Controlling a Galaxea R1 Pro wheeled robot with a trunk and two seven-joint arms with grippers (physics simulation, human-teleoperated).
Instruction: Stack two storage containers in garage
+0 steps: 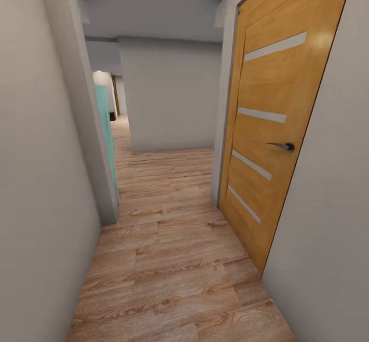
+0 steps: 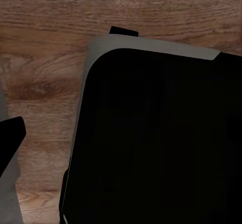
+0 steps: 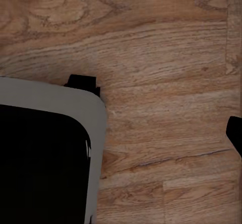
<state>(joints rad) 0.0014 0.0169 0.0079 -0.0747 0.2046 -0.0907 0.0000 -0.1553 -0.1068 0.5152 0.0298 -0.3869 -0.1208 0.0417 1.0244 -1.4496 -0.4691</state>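
The two storage containers are out of view. I am in a narrow corridor with a light wood-plank floor [image 1: 174, 260]. In the left wrist view a dark fingertip [image 2: 10, 133] sits at the frame's edge, over the planks and beside my black, grey-rimmed base [image 2: 151, 143]. The right wrist view has another dark fingertip [image 3: 236, 133] at its edge, above the planks and apart from the base [image 3: 40, 163]. Nothing shows between the fingers, and I cannot tell whether either gripper is open or shut.
An orange wooden door [image 1: 271, 127] with pale slats and a dark handle [image 1: 283, 146] stands close on the right. A grey wall [image 1: 41, 178] runs along the left, with a teal panel [image 1: 106, 127] behind its corner. A grey wall [image 1: 171, 96] blocks the corridor ahead; an opening continues at far left.
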